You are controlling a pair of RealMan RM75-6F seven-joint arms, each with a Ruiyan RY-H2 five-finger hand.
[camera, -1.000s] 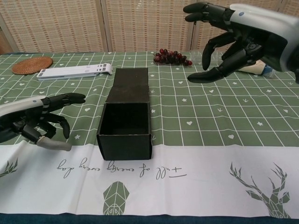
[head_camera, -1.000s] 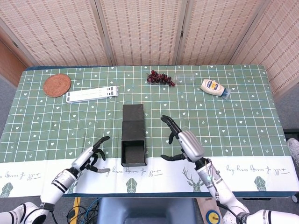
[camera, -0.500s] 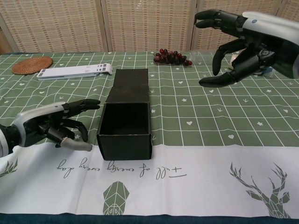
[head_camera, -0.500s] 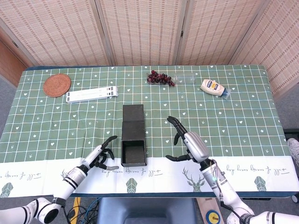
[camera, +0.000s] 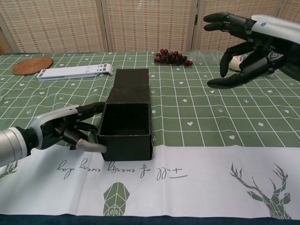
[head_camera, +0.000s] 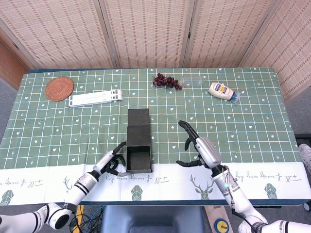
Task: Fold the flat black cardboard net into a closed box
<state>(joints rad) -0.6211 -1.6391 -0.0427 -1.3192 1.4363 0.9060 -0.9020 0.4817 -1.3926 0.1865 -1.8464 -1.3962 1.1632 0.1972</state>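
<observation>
Box near front edge of table, walls up, lid flap flat behind. Left hand touching left wall, holding nothing; right hand spread, empty (well clear). Risk: one-sided push skidding box sideways.

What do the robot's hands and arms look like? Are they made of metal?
I can't tell the material. The left hand has black fingers with a silver-grey back and a pale thumb tip, on a silver wrist with a black ring. The right hand matches: black fingers and a smooth silver-grey shell. In the head view, both forearms are white with black bands, and thin cables run along the right one.
</observation>
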